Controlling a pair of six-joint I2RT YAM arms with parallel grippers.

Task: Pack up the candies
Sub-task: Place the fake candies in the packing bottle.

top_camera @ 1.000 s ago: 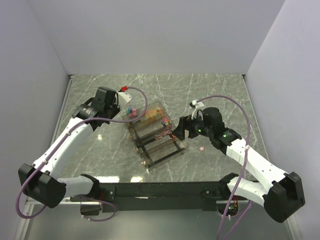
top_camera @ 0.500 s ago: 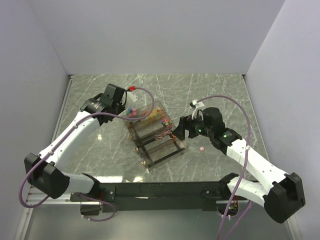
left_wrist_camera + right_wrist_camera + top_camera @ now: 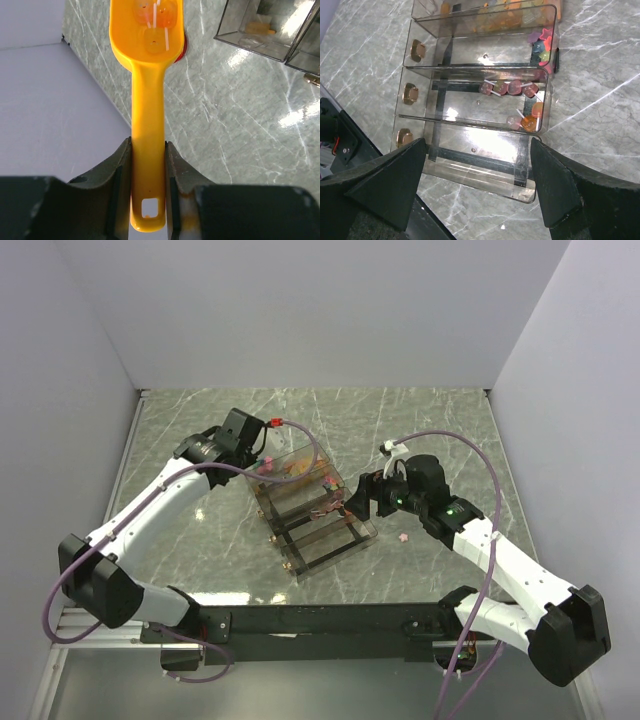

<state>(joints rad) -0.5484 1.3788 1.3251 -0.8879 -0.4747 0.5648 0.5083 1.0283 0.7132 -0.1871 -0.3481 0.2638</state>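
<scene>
from above, your left claw (image 3: 262,453) hung just left of the far end of the clear plastic four-compartment box (image 3: 325,545) on the grey marbled worktop (image 3: 215,552). you could not tell its grip from that height. small wrapped candies (image 3: 292,471), orange, pink and some blue-green, lay in the box's far compartment. your right claw (image 3: 352,503) sat just beside the box's right side, and one pink candy (image 3: 403,536) lay loose on the worktop near it.

in the left wrist view, the left claw was clamped on the handle of the yellow-orange plastic scoop (image 3: 148,115), with its fingers (image 3: 120,165) pressed to either side. the scoop's bowl carried a few orange candies with white sticks. a flat red lid (image 3: 183,49) peeked out from under the bowl's edge, and a corner of the box showed at top right.

in the right wrist view, the right claw stood spread wide and gripped nothing, its fingers framing the box's near side. pink and orange candies on sticks lay at the right end of the second-nearest compartment. orange ones lay in the far compartment and a few star-shaped coloured ones in the one just before it.
</scene>
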